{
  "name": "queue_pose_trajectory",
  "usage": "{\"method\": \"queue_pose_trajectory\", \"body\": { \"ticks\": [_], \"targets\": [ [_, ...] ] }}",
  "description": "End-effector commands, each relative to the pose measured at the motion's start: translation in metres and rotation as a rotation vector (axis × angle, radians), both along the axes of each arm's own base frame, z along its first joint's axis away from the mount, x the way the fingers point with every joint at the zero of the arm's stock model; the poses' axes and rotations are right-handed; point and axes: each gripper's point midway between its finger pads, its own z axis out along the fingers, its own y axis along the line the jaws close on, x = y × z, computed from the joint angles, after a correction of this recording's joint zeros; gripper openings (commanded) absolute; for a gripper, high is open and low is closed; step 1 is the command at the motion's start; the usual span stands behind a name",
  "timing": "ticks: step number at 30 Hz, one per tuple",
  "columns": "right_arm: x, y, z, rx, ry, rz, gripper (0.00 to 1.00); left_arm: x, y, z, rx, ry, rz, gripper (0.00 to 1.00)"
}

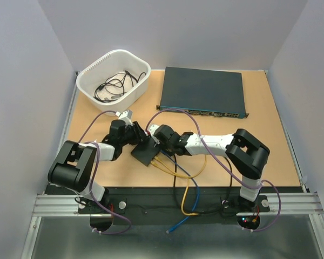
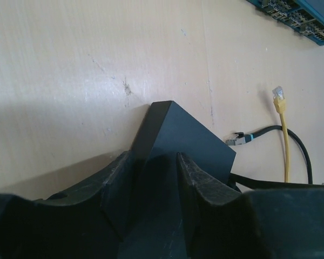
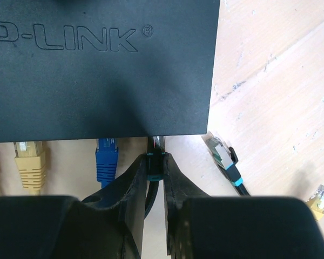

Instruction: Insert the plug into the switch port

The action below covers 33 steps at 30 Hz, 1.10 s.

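The small flat black box [image 3: 97, 70] marked P-LINK fills the top of the right wrist view. My right gripper [image 3: 156, 160] is shut on a black plug [image 3: 156, 164] with teal bands. The plug's clear tip [image 3: 157, 142] meets the box's near edge; the switch port itself is hidden under that edge. From above, the box [image 1: 149, 152] lies between both grippers, the right gripper [image 1: 160, 138] on its right. My left gripper [image 2: 151, 164] straddles the box [image 2: 183, 135] from the opposite side, and both fingers [image 2: 119, 183] are closing on it.
A blue plug [image 3: 107, 156] and a yellow plug [image 3: 29, 159] lie at the same edge of the box. A loose black plug [image 3: 224, 159] and a yellow one [image 3: 319, 197] lie to the right. A large dark unit [image 1: 202, 91] and a white basket [image 1: 113, 75] of cables stand at the back.
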Motion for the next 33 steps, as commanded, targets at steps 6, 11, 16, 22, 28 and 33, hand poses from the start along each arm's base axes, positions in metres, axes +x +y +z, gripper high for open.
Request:
{"method": "queue_pose_trajectory", "body": {
  "ticks": [6,11,16,22,28,33],
  "targets": [
    [0.027,0.030,0.041,0.182,-0.125,0.020,0.01,-0.001,-0.038,0.026,-0.128,-0.079,-0.150,0.38],
    [0.035,0.031,0.044,0.182,-0.141,0.018,0.00,-0.012,-0.046,0.022,-0.141,-0.077,-0.197,0.35],
    [0.048,0.041,0.049,0.160,-0.177,0.046,0.01,-0.021,-0.065,0.018,-0.147,-0.059,-0.280,0.35],
    [0.064,0.064,0.065,0.149,-0.233,0.128,0.01,-0.036,-0.087,0.007,-0.116,-0.034,-0.363,0.35],
    [0.072,0.103,0.082,0.208,-0.254,0.265,0.00,-0.062,-0.113,-0.001,-0.102,-0.005,-0.492,0.34],
    [0.069,0.125,0.087,0.271,-0.248,0.339,0.00,-0.082,-0.132,-0.007,-0.100,0.022,-0.592,0.34]
  ]
}}
